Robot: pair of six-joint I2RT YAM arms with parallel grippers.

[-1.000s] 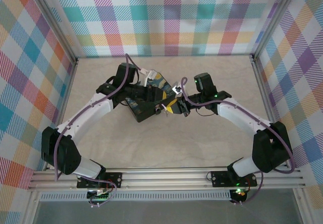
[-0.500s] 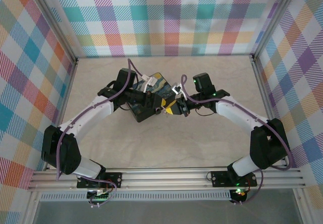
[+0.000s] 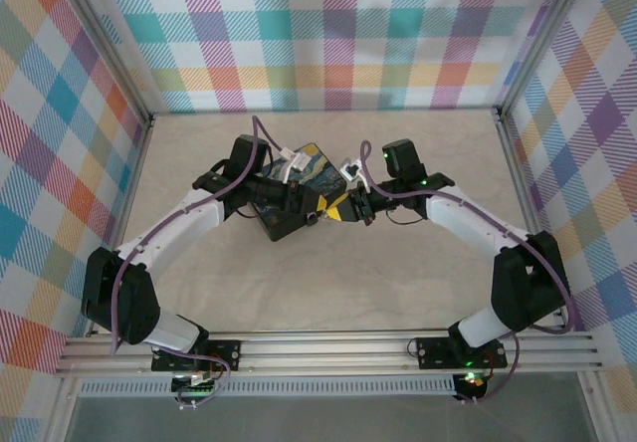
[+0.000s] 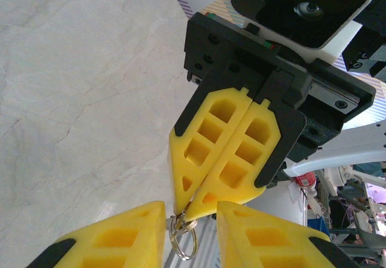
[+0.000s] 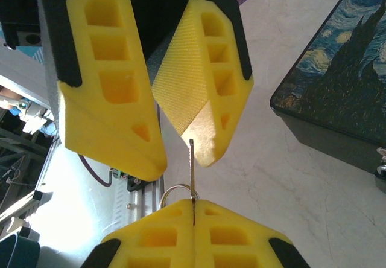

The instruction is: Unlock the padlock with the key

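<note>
Right end effector (image 5: 193,215) farther out, key (image 5: 192,166) in grip

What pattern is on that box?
The box is dark blue with yellow swirls, best seen in the right wrist view.

Right gripper (image 5: 193,210): clamped on key (image 5: 192,168), blade upright
Left gripper (image 5: 178,159): fingers apart, around key tip
Box (image 5: 338,75): on desk (image 5: 271,183)

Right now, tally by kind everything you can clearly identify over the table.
Grippers: 2, the left gripper open, the right gripper shut on the key
Key: 1
Key ring: 1
Blue box: 1
Total: 5
</note>
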